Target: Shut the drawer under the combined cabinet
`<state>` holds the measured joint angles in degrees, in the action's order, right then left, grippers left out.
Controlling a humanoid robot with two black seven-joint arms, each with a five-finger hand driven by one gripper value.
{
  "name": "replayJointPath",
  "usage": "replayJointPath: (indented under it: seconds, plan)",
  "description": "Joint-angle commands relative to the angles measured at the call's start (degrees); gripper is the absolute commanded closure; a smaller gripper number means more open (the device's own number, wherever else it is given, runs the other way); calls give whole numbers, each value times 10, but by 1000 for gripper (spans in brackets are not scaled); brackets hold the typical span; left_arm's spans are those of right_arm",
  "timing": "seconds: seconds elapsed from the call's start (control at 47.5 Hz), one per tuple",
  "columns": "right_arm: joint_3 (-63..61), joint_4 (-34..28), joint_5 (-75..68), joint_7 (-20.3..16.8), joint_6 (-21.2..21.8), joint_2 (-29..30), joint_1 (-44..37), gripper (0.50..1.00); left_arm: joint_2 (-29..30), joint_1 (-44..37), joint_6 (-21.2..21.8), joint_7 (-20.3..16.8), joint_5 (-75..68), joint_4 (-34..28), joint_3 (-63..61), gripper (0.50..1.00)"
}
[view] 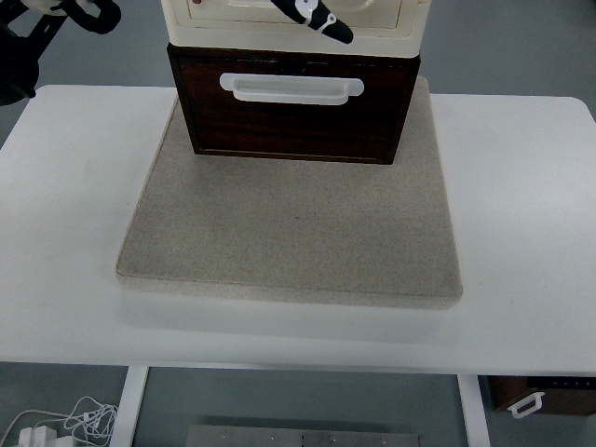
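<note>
Besides a robot arm part in the top-left corner, only a black-and-white bit of a robot hand (317, 19) pokes in at the top edge over the cream upper cabinet (372, 23); can't tell which arm it's on or whether it's open, and it's not holding anything afaict. The dark wood drawer (293, 116) w/ white handle (291, 88) sits under the cabinet, front face toward the camera, contents not visible. It all rests on a beige mat (289, 233) on the white surface (521, 205).

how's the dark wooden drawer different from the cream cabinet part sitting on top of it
The dark drawer is deep brown wood grain; the cream cabinet is pale and smooth. The drawer shows fully with a white handle; the cabinet is cut off by the frame's top edge. Both stand stacked at the back of the grey mat.
</note>
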<state>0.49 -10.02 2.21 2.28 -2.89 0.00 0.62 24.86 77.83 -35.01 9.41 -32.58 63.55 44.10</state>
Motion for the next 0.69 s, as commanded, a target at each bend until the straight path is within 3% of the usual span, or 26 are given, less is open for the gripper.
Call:
replayJointPath:
  seconds: [0.0, 0.126, 0.337, 0.484, 0.673]
  plan:
    - [0, 0, 0, 0, 0, 0, 0, 548, 0, -1, 0, -21, 19, -4, 38, 508]
    - [0, 0, 0, 0, 0, 0, 0, 548, -1, -11, 0, -49, 24, -16, 97, 508]
    - [0, 0, 0, 0, 0, 0, 0, 548, -3, -14, 120, -110, 55, -29, 149, 508]
    - [0, 0, 0, 0, 0, 0, 0, 548, 4, -16, 169, -123, 65, -40, 182, 508]
    - [0, 0, 0, 0, 0, 0, 0, 548, 4, -15, 195, -135, 65, -117, 272, 508]
